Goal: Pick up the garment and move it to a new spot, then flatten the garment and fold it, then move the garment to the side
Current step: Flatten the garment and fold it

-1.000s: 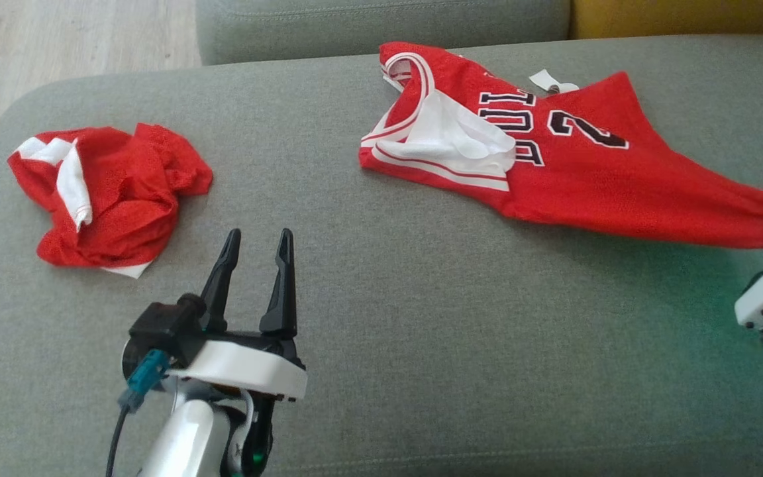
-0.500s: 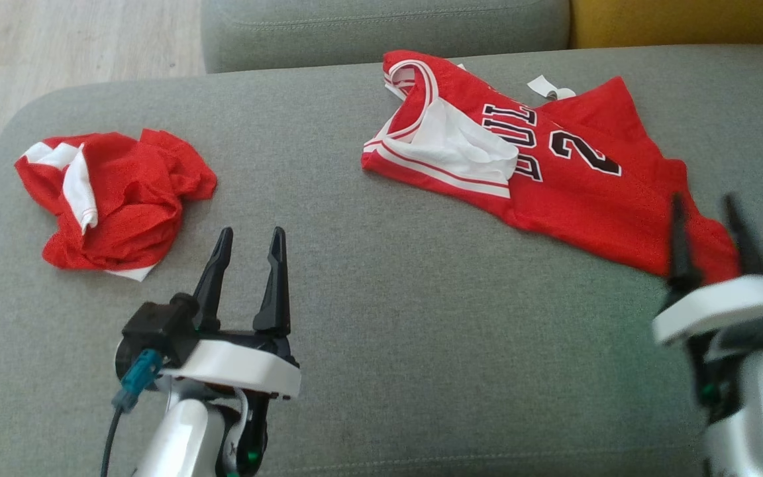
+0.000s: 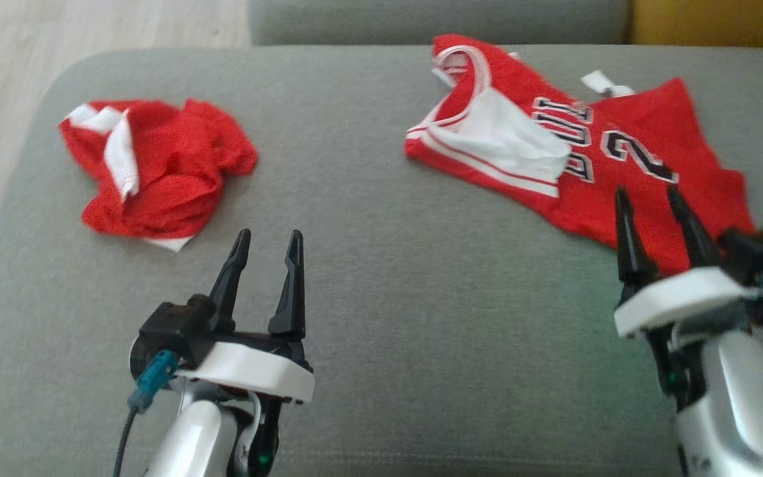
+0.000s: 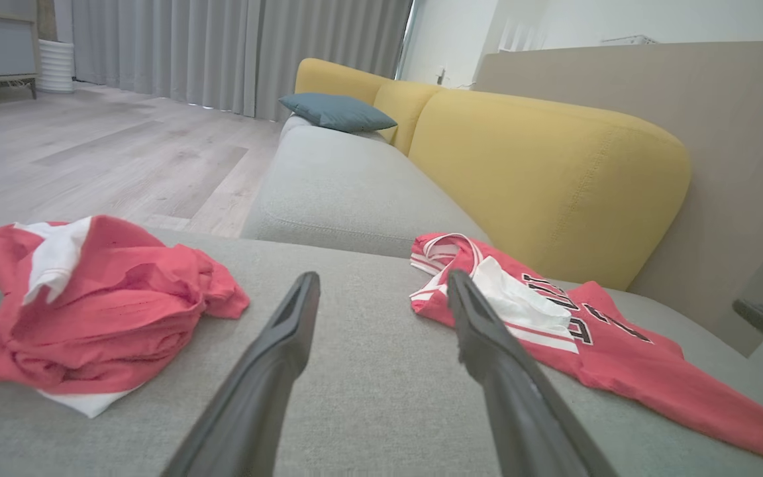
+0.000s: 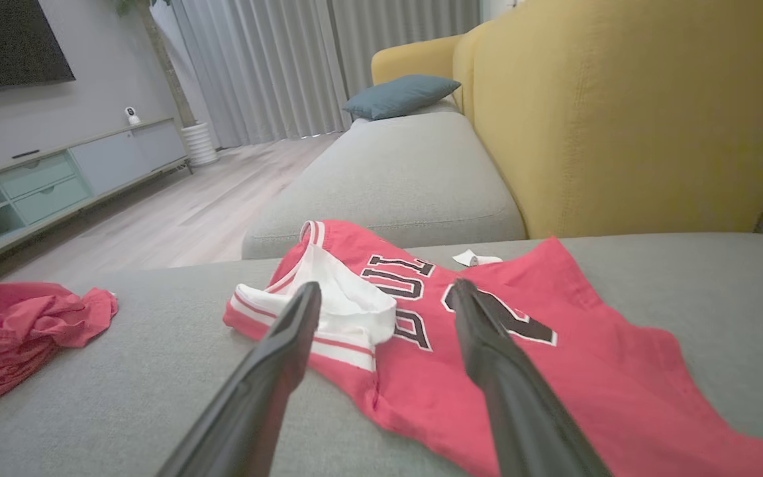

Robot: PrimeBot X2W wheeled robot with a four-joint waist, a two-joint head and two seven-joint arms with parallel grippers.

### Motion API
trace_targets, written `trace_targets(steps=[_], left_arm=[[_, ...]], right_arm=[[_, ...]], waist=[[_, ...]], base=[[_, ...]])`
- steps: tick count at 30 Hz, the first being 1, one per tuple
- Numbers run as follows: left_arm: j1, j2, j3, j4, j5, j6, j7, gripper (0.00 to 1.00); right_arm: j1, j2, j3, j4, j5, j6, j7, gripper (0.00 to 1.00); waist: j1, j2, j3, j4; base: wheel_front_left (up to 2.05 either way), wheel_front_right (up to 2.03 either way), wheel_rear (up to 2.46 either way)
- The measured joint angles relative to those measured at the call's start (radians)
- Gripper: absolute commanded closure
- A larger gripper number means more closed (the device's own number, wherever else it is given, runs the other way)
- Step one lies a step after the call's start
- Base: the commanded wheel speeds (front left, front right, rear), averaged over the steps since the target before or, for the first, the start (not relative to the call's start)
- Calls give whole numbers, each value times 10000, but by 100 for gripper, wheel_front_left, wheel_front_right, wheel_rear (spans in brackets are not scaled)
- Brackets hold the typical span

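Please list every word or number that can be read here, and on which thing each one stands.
"BUL": black letters on the red jersey, the rest hidden by a fold.
"2": black number on the same jersey.
White tag at the jersey's edge: too small to read.

My left gripper (image 3: 269, 237) and right gripper (image 3: 647, 192) each have long black fingers (image 3: 291, 285) on a white plate (image 3: 249, 377). I see teal connectors (image 3: 153, 387) behind both.
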Motion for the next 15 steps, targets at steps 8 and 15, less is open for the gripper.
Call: trace_targets(steps=[8,15], left_arm=[[-322,4,-368,-13,-196,105,0,0],[-475,2,-621,-52,-368,201,0,0]], right_arm=[[-2235,-721,234,1697,73,0,757,0],[-3967,-1511,477,3808,125,0,884,0]], waist=[[0,0,627,1158],[0,0,1255,2212]], base=[[0,0,0],[0,0,0]])
